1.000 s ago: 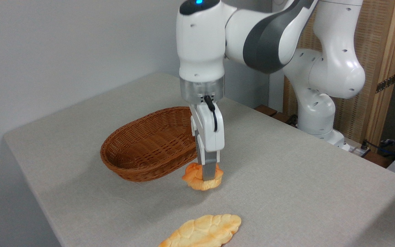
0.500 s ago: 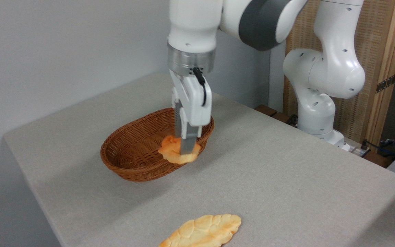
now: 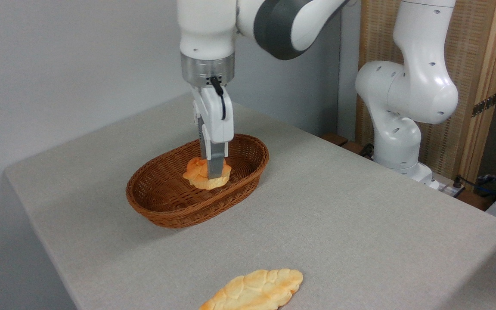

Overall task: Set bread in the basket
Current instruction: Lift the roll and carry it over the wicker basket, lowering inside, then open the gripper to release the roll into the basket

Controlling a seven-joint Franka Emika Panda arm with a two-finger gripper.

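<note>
The bread (image 3: 200,175), a small round orange-golden bun with a lumpy top, hangs inside the outline of the basket (image 3: 162,204), over its middle, a little above the woven floor. My gripper (image 3: 212,171) points straight down and is shut on the bun, its near finger (image 3: 215,165) covering the bun's centre. The basket is oval, reddish-brown wicker, sitting on the grey table toward the left. Whether the bun touches the basket floor I cannot tell.
A long flat leaf-shaped loaf (image 3: 254,292) lies at the table's front edge. The arm's white base (image 3: 398,142) stands at the back right, beside a wooden screen (image 3: 476,86). The table's left edge drops off near the basket.
My gripper has carried the bun up from the table in front of the basket, leftward and back over the rim, to the basket's middle, staying shut on it.
</note>
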